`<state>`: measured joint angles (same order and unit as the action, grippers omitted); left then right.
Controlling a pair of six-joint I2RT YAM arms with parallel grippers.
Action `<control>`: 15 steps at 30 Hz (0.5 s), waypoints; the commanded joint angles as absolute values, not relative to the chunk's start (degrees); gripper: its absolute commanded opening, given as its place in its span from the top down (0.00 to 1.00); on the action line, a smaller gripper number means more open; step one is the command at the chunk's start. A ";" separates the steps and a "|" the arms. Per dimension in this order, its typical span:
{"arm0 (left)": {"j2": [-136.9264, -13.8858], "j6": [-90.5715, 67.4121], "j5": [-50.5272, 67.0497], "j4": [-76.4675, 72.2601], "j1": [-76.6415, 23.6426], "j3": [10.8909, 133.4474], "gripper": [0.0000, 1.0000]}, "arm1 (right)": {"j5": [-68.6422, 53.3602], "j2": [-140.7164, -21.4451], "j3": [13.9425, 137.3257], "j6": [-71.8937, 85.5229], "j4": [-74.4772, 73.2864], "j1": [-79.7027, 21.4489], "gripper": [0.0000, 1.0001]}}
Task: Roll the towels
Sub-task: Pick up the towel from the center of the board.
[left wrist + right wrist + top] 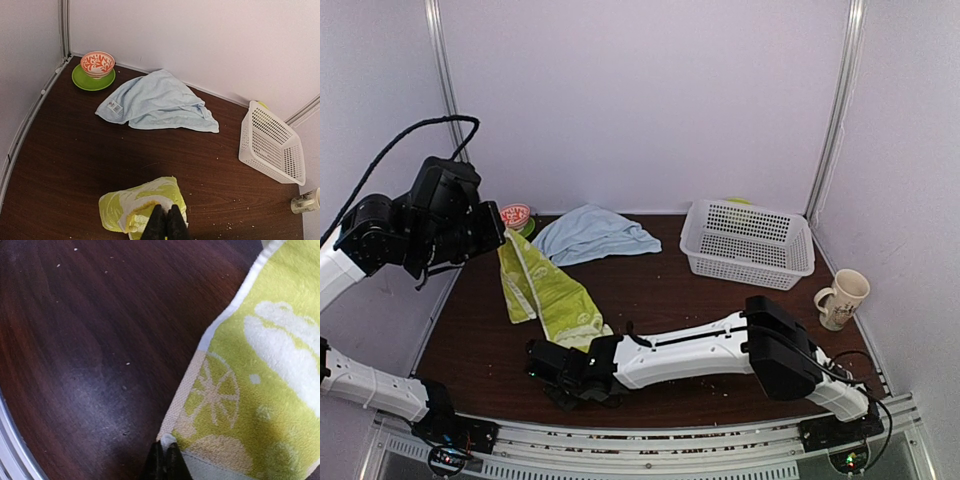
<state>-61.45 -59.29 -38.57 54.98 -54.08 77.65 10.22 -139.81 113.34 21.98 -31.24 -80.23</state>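
The lime-green towel [548, 290] with white printed figures hangs stretched from upper left down to the table's front. My left gripper [492, 236] is raised at the left and shut on the towel's upper end; in the left wrist view its jaws [162, 220] pinch the bunched green cloth [145, 197]. My right gripper [552, 368] is low at the front, shut on the towel's near corner; in the right wrist view its closed tips [165, 455] pinch the white hem corner of the green towel [250, 385]. The pale-blue towel [595, 233] lies crumpled at the back, its tag showing [115, 106].
A white perforated basket [748, 243] stands at the back right. A printed mug [842, 297] is at the right edge. A red-patterned bowl [97, 63] on a green saucer [85, 82] sits in the back left corner. Walls enclose the dark wooden table [680, 290].
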 commanded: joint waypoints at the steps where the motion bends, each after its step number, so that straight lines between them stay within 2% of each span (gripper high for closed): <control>1: -59.63 -59.90 -39.05 53.96 -53.70 76.51 1.00 | 12.30 -136.76 106.23 23.57 -35.35 -78.17 1.00; 8: -56.73 -59.54 -37.89 54.58 -53.61 74.25 1.00 | 11.98 -106.94 82.11 23.96 -21.60 -74.07 1.00; 15: -53.62 -57.56 -31.20 49.97 -53.61 64.56 1.00 | 14.88 -79.37 68.14 22.95 -23.98 -71.21 1.00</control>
<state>-54.52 -58.96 -35.86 53.80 -54.04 69.41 12.21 -89.21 72.71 22.96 -23.88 -71.92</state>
